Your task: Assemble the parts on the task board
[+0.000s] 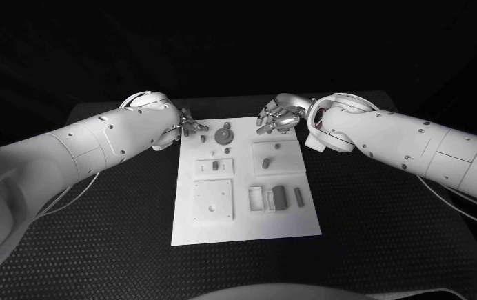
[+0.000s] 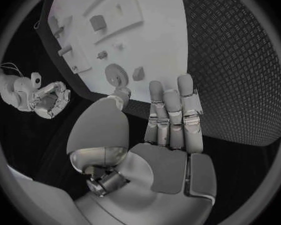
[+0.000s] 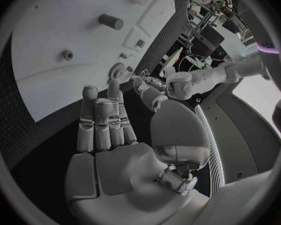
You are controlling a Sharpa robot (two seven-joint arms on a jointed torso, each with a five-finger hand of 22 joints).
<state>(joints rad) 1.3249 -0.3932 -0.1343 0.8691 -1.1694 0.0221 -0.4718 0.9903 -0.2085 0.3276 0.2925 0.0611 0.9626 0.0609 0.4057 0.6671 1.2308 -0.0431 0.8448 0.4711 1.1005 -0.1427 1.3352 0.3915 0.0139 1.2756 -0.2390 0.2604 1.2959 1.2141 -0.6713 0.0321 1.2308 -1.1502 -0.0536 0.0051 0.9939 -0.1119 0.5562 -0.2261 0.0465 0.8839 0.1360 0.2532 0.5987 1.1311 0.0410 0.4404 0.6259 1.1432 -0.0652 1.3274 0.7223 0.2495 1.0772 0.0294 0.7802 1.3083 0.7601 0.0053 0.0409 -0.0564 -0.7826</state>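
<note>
The white task board (image 1: 243, 207) lies in the middle of the black table. Grey parts sit on it: a round disc (image 1: 222, 136) near its far edge, a small piece (image 1: 204, 136) beside the disc, a peg (image 1: 267, 163) further in, and cylindrical parts lying flat near the front. My left hand (image 1: 189, 126) hovers at the board's far left corner and holds nothing. In the left wrist view its fingers (image 2: 172, 115) are stretched out near the disc (image 2: 117, 76). My right hand (image 1: 278, 117) hangs over the far right edge, and its fingers (image 3: 103, 120) are extended and hold nothing.
A raised square plate (image 1: 213, 198) and a smaller one (image 1: 215, 167) stand on the board's left half. Textured black table (image 1: 109, 231) surrounds the board on all sides. The right wrist view shows a cylinder part (image 3: 110, 21) and a small ring (image 3: 67, 54) on the board.
</note>
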